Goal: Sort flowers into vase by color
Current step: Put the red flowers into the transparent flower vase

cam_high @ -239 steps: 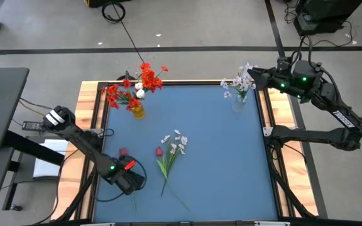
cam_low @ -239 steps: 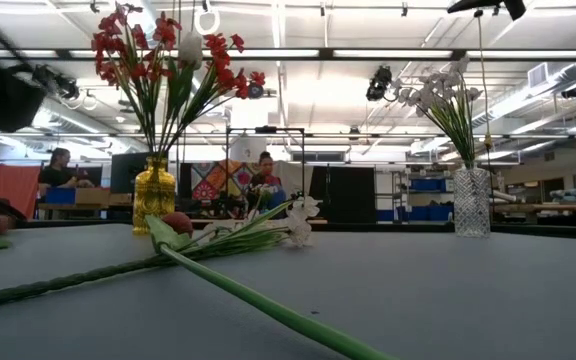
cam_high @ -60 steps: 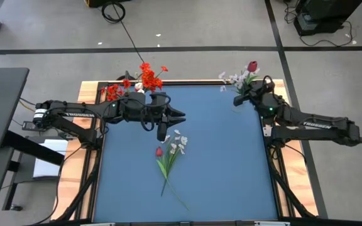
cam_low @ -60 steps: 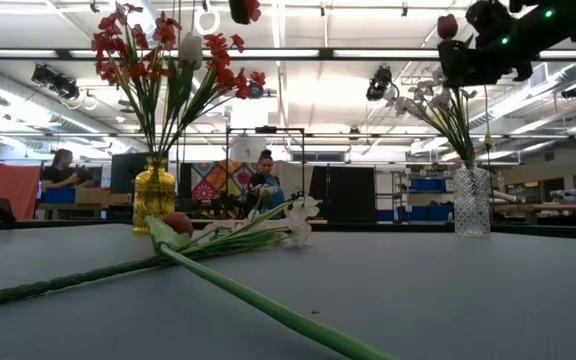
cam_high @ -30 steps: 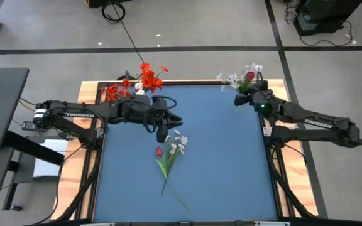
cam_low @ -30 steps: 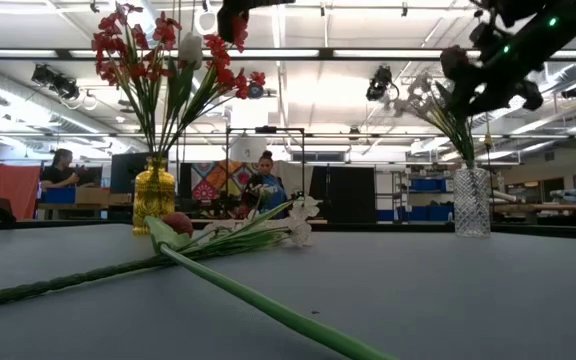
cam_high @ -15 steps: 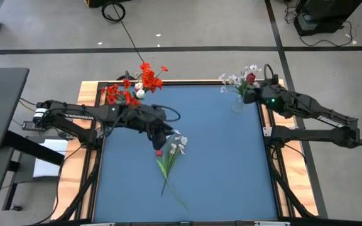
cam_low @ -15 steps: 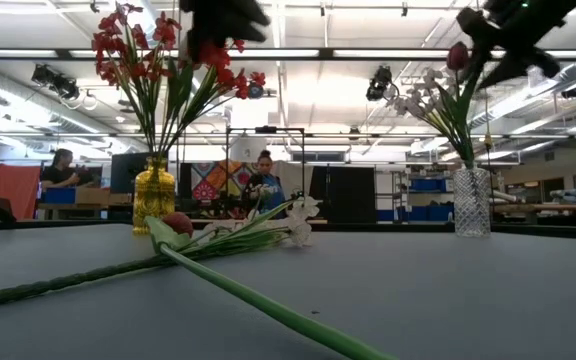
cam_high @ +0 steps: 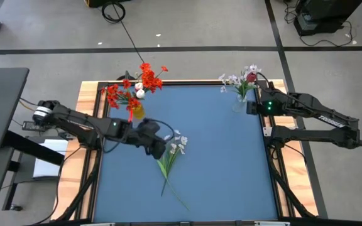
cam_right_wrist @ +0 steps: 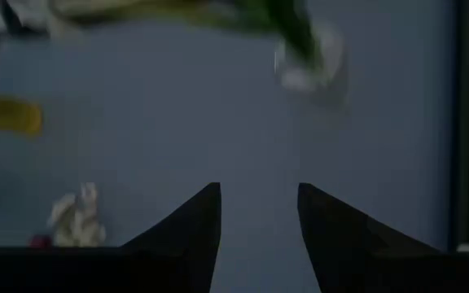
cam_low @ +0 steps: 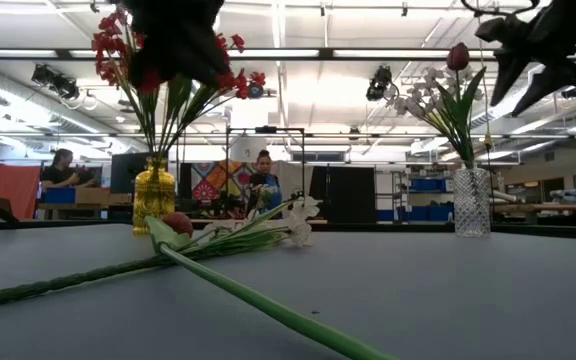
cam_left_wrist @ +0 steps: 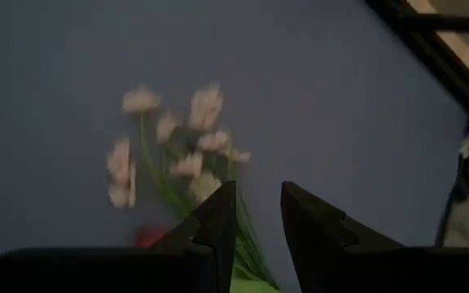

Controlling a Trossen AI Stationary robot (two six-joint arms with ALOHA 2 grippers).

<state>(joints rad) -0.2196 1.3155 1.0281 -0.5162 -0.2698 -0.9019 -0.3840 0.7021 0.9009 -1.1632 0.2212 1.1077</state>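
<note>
Several flowers lie on the blue table point(cam_high: 219, 163): white blooms point(cam_high: 178, 144) on green stems point(cam_high: 167, 168) and a red bloom point(cam_left_wrist: 148, 237), which also shows in the low view point(cam_low: 176, 222). My left gripper point(cam_high: 159, 149) hovers well above them, open and empty point(cam_left_wrist: 259, 195). A yellow vase point(cam_high: 137, 112) holds red flowers point(cam_high: 140, 81). A clear vase point(cam_high: 239, 102) holds white flowers and one dark red bloom point(cam_high: 251, 77). My right gripper point(cam_high: 250, 108) is beside the clear vase, open and empty point(cam_right_wrist: 259, 195).
A long loose green stem point(cam_high: 176, 198) runs toward the table's near edge. Wooden rails point(cam_high: 88, 125) edge the table left and right. People sit in the room beyond the far edge point(cam_low: 266, 180).
My left gripper has gone from the near left of the table toward the far edge and up over the lying flowers. My right gripper has drawn away from the dark red flower toward the near edge; the flower stays standing in the clear vase among the white ones.
</note>
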